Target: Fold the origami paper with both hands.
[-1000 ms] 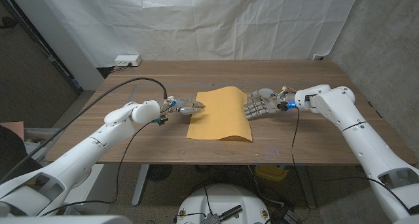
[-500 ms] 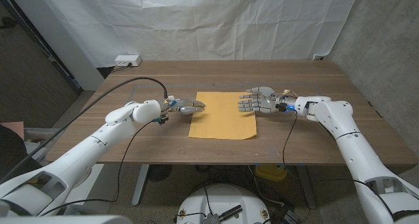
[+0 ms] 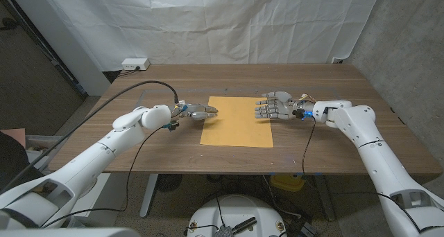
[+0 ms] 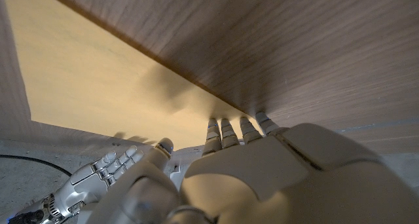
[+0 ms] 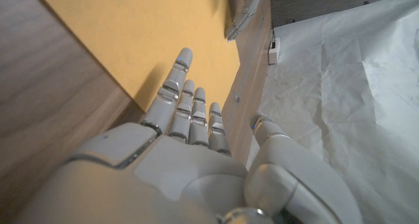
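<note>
A square sheet of yellow-orange origami paper lies flat in the middle of the wooden table. My left hand is at the sheet's left edge near its far corner, fingers stretched out and reaching the paper's edge. My right hand is at the far right corner, fingers extended and apart over the paper's border, holding nothing. The left wrist view has my left hand in front and the right hand across the sheet. The right wrist view shows my right hand and the left hand beyond.
A white power strip sits at the table's far left corner. A black cable runs over the table's left side to my left arm. A white cloth backdrop hangs behind the table.
One second ago the paper's right side was curled up against my right hand; the sheet now lies flat. The right hand rose off the paper and spread. The left hand stayed put.
</note>
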`<state>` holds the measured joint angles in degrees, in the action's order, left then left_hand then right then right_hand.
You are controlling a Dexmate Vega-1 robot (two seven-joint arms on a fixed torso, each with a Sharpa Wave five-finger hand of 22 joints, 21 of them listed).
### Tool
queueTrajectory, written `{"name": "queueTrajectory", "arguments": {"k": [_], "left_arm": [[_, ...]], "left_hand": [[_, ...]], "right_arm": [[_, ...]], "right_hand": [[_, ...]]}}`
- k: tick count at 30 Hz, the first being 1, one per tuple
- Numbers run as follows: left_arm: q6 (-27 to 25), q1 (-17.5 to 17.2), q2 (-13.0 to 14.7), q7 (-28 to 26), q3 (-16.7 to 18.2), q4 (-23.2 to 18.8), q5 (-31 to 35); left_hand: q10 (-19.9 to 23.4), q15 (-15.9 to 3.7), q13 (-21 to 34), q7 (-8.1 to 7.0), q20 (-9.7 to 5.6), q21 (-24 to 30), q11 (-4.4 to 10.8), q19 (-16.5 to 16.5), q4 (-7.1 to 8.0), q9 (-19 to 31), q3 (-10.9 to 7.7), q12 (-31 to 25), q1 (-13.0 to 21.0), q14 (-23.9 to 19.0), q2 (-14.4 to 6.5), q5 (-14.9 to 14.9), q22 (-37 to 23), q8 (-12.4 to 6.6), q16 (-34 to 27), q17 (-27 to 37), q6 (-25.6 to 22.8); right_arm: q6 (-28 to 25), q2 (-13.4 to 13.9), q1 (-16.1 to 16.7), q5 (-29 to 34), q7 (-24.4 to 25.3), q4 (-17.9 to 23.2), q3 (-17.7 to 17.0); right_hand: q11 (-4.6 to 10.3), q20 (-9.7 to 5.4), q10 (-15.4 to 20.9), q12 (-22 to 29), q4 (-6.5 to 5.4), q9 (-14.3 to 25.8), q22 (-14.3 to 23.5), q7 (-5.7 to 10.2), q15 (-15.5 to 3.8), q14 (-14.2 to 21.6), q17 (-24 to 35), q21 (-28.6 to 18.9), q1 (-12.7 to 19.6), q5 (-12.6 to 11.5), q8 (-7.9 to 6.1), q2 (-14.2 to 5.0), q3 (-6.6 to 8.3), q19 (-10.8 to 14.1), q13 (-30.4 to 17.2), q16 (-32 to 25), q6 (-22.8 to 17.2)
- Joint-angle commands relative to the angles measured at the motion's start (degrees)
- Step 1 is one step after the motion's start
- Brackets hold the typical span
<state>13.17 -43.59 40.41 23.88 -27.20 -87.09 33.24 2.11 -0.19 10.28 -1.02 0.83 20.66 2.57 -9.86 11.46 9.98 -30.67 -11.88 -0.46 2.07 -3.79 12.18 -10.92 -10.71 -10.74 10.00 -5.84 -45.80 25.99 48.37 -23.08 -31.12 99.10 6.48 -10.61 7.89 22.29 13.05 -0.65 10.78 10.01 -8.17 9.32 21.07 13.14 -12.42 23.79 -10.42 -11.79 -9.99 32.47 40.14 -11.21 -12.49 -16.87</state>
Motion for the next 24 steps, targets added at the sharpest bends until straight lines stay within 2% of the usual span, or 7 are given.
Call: {"name": "queueTrajectory", "arguments": {"k": [1, 4, 7, 12, 13, 17, 24], "left_arm": [[0.3, 0.5, -0.3, 0.2, -0.4, 0.5, -0.1], [0.5, 0.7, -0.4, 0.2, -0.5, 0.8, -0.2], [0.6, 0.8, -0.5, 0.2, -0.6, 1.0, -0.2], [0.8, 1.0, -0.6, 0.1, -0.7, 1.4, -0.2], [0.9, 1.1, -0.6, 0.0, -0.7, 1.5, -0.1], [1.1, 1.2, -0.6, 0.0, -0.8, 1.7, -0.2], [1.4, 1.5, -0.6, 0.1, -0.8, 2.0, -0.2]], "left_hand": [[0.1, -0.28, 0.3, 0.1, -0.26, -0.3, -0.06, 0.0, -0.11, 0.2, 0.21, 0.2, -0.2, 0.0, -5.8, 0.4, -0.2, 0.19, 0.0, 0.2, -0.2], [0.1, -0.29, 0.3, 0.11, -0.25, -0.3, -0.04, 0.0, -0.11, 0.2, 0.26, 0.2, -0.2, 0.0, -5.9, 0.4, -0.2, 0.18, 0.0, 0.2, -0.2], [0.1, -0.3, 0.3, 0.07, -0.25, -0.3, -0.05, 0.0, -0.1, 0.2, 0.32, 0.2, -0.2, 0.0, -5.9, 0.5, -0.2, 0.17, 0.0, 0.2, -0.3], [0.1, -0.29, 0.3, 0.06, -0.24, -0.3, -0.03, 0.0, -0.1, 0.2, 0.4, 0.2, -0.2, 0.0, -5.9, 0.5, -0.2, 0.17, 0.0, 0.2, -0.3], [0.1, -0.3, 0.3, 0.06, -0.24, -0.3, 0.0, 0.0, -0.1, 0.2, 0.4, 0.2, -0.2, 0.0, -5.9, 0.5, -0.2, 0.17, 0.0, 0.2, -0.3], [0.1, -0.3, 0.3, 0.1, -0.25, -0.3, -0.09, 0.0, -0.1, 0.2, 0.46, 0.2, -0.2, 0.0, -5.9, 0.5, -0.2, 0.17, 0.0, 0.2, -0.3], [0.1, -0.3, 0.3, 0.01, -0.26, -0.4, -0.07, 0.0, -0.1, 0.2, 0.57, 0.3, -0.2, 0.0, -5.9, 0.5, -0.2, 0.17, 0.0, 0.2, -0.3]], "right_arm": [[-13.0, 8.0, -3.4, 11.5, 8.5, 14.8, 8.3], [-18.0, 11.2, -7.6, 14.7, 8.4, 16.4, 14.0], [-20.0, 11.4, -9.0, 15.2, 8.3, 16.7, 15.2], [-16.6, 9.9, -8.4, 12.7, 6.0, 14.0, 13.3], [-17.1, 10.4, -9.4, 12.9, 5.4, 13.5, 14.5], [-18.2, 11.3, -11.0, 13.4, 4.4, 13.1, 16.7], [-21.0, 11.8, -13.8, 14.1, 3.5, 12.1, 19.8]], "right_hand": [[-0.87, 0.05, 2.7, 1.1, 0.35, 0.2, 0.1, -1.95, 0.2, 1.0, -0.1, -0.1, -0.3, 0.0, -1.09, -0.09, -0.38, 1.0, 0.0, -0.3, -4.5], [-0.4, -1.17, 6.0, 2.1, 2.11, 0.1, 0.2, -1.86, -1.01, 4.9, -0.4, -0.9, 2.0, -0.3, -0.95, -0.69, 0.72, 3.7, 0.1, -1.5, -7.3], [-0.09, -1.93, 7.5, 2.5, 3.71, 0.1, 0.3, -2.16, -1.26, 7.4, -0.3, -1.4, 4.1, -0.3, -0.7, -0.66, 1.62, 5.4, 0.0, -2.3, -8.5], [0.17, -2.14, 7.7, 2.4, 5.43, 0.1, 0.3, -2.44, -1.44, 7.8, -0.5, -1.5, 5.6, -0.1, -0.29, 0.37, 1.69, 6.1, 0.0, -2.2, -8.5], [-0.01, -2.19, 7.3, 2.3, 5.68, 0.1, 0.3, -2.59, -1.22, 7.7, -0.5, -1.5, 5.9, 0.0, -0.14, 0.42, 1.66, 6.1, 0.0, -2.2, -8.3], [-0.55, -1.84, 7.0, 2.0, 5.7, 0.2, 0.3, -3.17, -0.88, 7.3, -0.3, -1.6, 6.2, 0.1, 0.16, 0.01, 1.49, 6.5, 0.0, -2.0, -8.1], [-0.31, -1.73, 7.5, 2.1, 5.19, 0.2, 0.3, -3.45, -0.64, 8.0, -0.1, -1.7, 6.7, 0.0, 0.49, -1.25, 1.89, 7.2, 0.0, -2.3, -7.9]]}}
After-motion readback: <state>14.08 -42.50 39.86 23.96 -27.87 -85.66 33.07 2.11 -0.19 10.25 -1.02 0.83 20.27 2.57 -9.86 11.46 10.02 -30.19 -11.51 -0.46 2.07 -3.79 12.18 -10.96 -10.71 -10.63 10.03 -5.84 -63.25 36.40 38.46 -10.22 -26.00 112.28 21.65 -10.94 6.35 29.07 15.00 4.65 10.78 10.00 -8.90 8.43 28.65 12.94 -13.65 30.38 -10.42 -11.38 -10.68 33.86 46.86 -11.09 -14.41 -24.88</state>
